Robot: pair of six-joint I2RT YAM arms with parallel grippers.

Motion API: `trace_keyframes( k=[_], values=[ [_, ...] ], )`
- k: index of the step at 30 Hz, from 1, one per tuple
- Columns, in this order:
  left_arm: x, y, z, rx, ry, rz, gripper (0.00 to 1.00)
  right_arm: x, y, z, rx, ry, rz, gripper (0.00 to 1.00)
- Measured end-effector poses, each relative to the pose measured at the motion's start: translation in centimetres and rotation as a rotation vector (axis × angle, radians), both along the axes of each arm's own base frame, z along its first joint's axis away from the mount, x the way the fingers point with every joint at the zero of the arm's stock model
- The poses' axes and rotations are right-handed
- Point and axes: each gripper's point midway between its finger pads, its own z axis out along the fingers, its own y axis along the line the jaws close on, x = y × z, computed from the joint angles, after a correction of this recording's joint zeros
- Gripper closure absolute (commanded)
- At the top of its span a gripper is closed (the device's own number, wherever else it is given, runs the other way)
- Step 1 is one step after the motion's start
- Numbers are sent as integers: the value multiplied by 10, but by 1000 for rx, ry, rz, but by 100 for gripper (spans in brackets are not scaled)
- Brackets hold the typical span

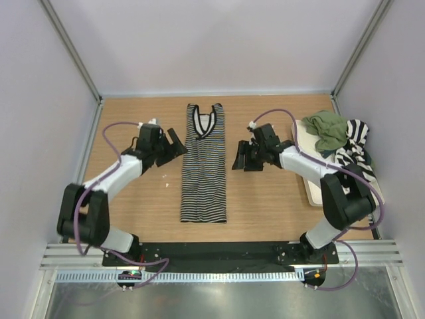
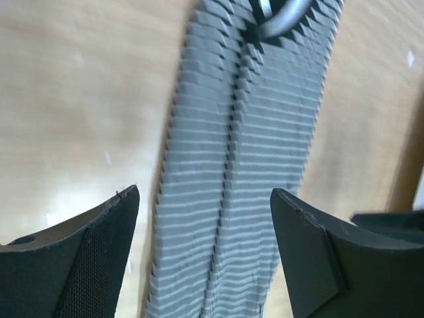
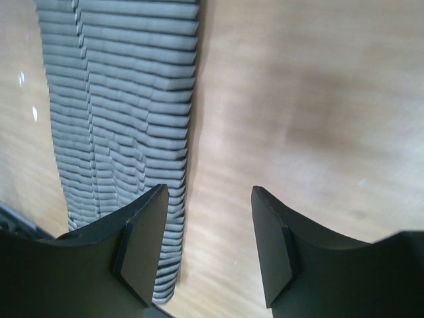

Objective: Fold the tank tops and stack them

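Left gripper [image 1: 176, 143] and right gripper [image 1: 239, 158] are hovering open and empty, flanking the pinstriped tank top [image 1: 204, 166] lying lengthwise on the wooden table [image 1: 265, 199], with the olive top [image 1: 327, 129] and broad-striped top [image 1: 355, 146] bunching on the cream tray [image 1: 307, 179], pale walls [image 1: 212, 40] rising behind.

1 top [image 1: 204, 166] centre, 2 tops [image 1: 335, 133] on tray [image 1: 310, 187]
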Motion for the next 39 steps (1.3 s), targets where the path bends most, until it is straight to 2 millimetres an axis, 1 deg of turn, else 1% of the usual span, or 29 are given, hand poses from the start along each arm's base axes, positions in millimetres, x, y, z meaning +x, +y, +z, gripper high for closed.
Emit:
trace_keyframes(
  k=[2,3,4,5,6,8,9,11,13,15,17,21,24,25,26,29,30,33,36,37,38,39],
  values=[
    [-32,-4,9,2,-33,-27,20,-27,9,1,-5,2,43,40],
    [-44,-6,10,1,-35,-42,21,-36,13,0,-6,7,58,40],
    [-57,-7,8,1,-37,-56,21,-47,17,-3,-8,15,75,40],
    [-72,-6,2,6,-24,-68,22,-56,22,-7,-8,26,94,41],
    [-82,-4,-3,11,-11,-73,22,-65,26,-13,-7,45,108,41],
    [-103,2,-18,25,29,-77,23,-72,27,-23,-8,80,110,41],
    [-113,5,-26,31,49,-78,23,-72,27,-27,-9,92,103,42],
    [-130,11,-35,40,78,-80,23,-68,29,-33,-10,106,91,41],
    [-140,13,-37,39,82,-84,23,-59,33,-37,-14,116,84,41],
    [-145,13,-34,31,76,-91,24,-44,41,-38,-10,112,79,41],
    [-146,12,-31,23,69,-98,24,-27,49,-38,-1,101,75,41],
    [-150,12,-33,20,78,-106,24,-4,58,-38,18,80,55,43],
    [-154,13,-36,22,84,-106,23,6,60,-43,23,88,28,52],
    [-155,14,-36,22,83,-106,23,9,60,-46,24,95,17,60],
    [-155,14,-36,22,81,-106,23,12,60,-47,30,101,9,62],
    [-155,14,-36,22,78,-106,23,23,61,-51,49,111,-24,78],
    [-155,14,-36,22,79,-106,23,26,62,-53,58,114,-29,88],
    [-155,14,-36,20,79,-108,23,33,60,-55,78,127,-53,96],
    [-156,12,-38,17,83,-113,24,41,48,-56,86,130,-83,96],
    [-156,12,-40,17,86,-114,23,44,44,-56,91,130,-94,93],
    [-158,12,-42,16,88,-117,23,47,38,-56,97,132,-106,86],
    [-159,11,-45,16,92,-121,23,50,33,-56,103,134,-118,58]
  ],
)
